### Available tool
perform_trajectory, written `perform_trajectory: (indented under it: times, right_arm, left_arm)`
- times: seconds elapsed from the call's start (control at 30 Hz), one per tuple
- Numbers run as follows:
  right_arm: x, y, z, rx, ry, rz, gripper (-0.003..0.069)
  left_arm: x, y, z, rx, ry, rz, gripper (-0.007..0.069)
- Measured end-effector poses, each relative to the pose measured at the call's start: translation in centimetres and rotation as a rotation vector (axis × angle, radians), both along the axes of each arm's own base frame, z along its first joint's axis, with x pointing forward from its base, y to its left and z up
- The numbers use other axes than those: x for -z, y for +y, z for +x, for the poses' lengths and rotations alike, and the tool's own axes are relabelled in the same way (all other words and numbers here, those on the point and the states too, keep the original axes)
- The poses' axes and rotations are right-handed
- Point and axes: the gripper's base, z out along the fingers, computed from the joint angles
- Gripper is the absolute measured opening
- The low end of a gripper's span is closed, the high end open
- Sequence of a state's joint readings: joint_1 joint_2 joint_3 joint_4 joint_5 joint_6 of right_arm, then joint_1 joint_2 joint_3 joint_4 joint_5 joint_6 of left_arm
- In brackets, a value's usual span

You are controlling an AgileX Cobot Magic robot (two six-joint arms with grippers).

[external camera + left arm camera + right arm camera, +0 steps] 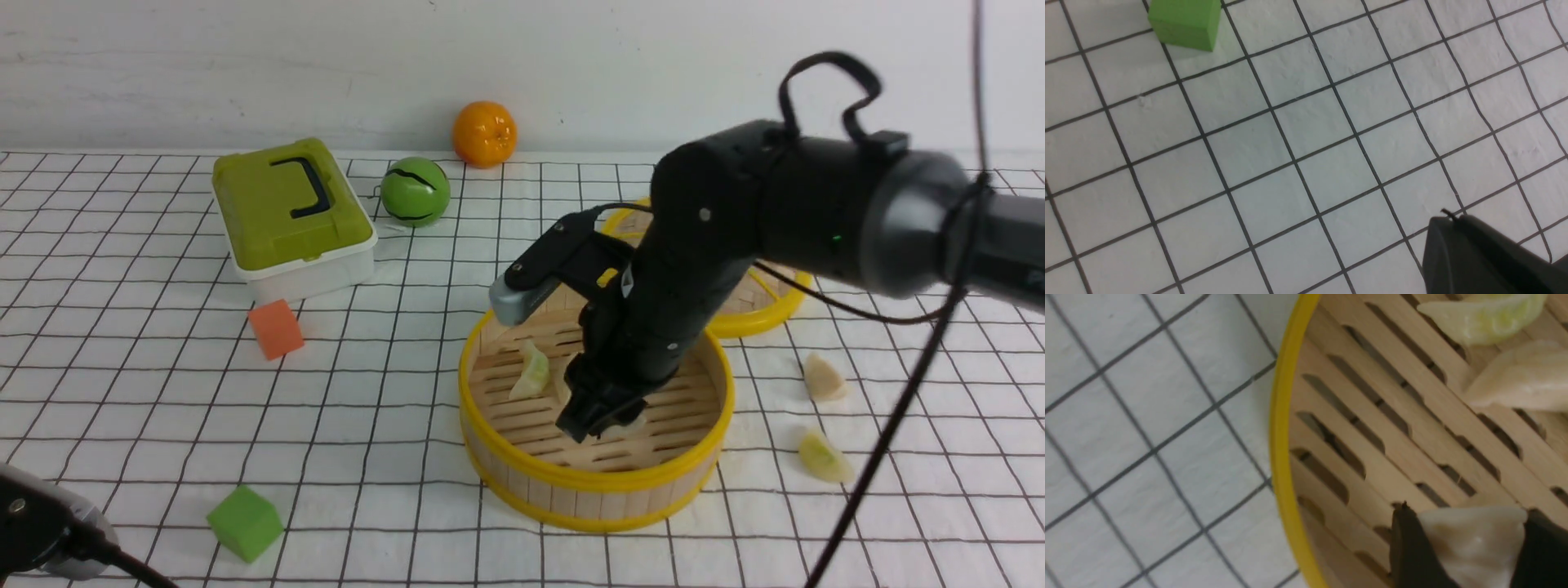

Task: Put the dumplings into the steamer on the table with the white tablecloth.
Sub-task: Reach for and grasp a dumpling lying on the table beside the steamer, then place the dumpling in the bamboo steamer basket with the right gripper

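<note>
The steamer (596,482) stands on the white tablecloth (163,392) right of the table's middle. My right gripper (600,425) reaches down inside it, shut on a cream dumpling (1474,539) just above the slatted floor. Both dark fingers (1408,547) press the dumpling's sides. A pale green dumpling (532,371) (1486,316) and a cream one (1523,386) lie on the steamer's floor (1412,416). On the cloth to the steamer's right lie a cream dumpling (824,378) and a green one (824,457). My left gripper (1447,218) hovers shut over bare cloth.
The flat yellow-rimmed lid (759,314) lies behind the steamer, partly hidden by my right arm. A green cube (245,523) (1186,22) sits front left and an orange cube (276,328) further back. A green-lidded box (290,216), a green ball (415,192) and an orange (485,133) stand at the back.
</note>
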State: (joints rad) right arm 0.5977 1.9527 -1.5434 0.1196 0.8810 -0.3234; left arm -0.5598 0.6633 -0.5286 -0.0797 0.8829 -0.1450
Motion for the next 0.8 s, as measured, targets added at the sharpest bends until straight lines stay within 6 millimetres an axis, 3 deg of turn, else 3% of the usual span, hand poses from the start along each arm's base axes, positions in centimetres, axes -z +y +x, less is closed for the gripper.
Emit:
perform_trajectory:
  times: [0.17,0.4,0.47,0.57,0.6,0.67,0.8]
  right_arm:
    - [2.2,0.7,1.1,0.026,0.019,-0.004,0.0292]
    - [1.2,0.4,0.9,0.054,0.023,-0.012,0.0562]
    - [0.5,0.0,0.6,0.075,0.045,-0.033,0.0600]
    - [-2.7,-2.7,0.3,0.149,0.064,-0.095,0.0629]
    - [-2.9,-3.0,0.2,0.152,0.070,-0.108,0.0628]
    - [-4.4,-6.1,0.5,0.203,0.092,-0.146,0.0614]
    - [-4.9,-10.5,1.0,0.248,0.136,-0.128,0.0566]
  left_arm:
    - [0.0,0.0,0.0,0.000,0.001,0.000,-0.0013]
    - [0.0,0.0,0.0,0.000,0.001,0.001,-0.0012]
    - [0.0,0.0,0.0,0.000,0.001,0.002,-0.0012]
    - [0.0,0.0,0.0,0.000,-0.001,0.001,-0.0012]
    - [0.0,0.0,0.0,0.000,-0.001,0.001,-0.0012]
    - [0.0,0.0,0.1,-0.001,-0.007,-0.003,-0.0012]
    - [-0.1,-0.1,0.1,-0.001,-0.014,-0.008,-0.0012]
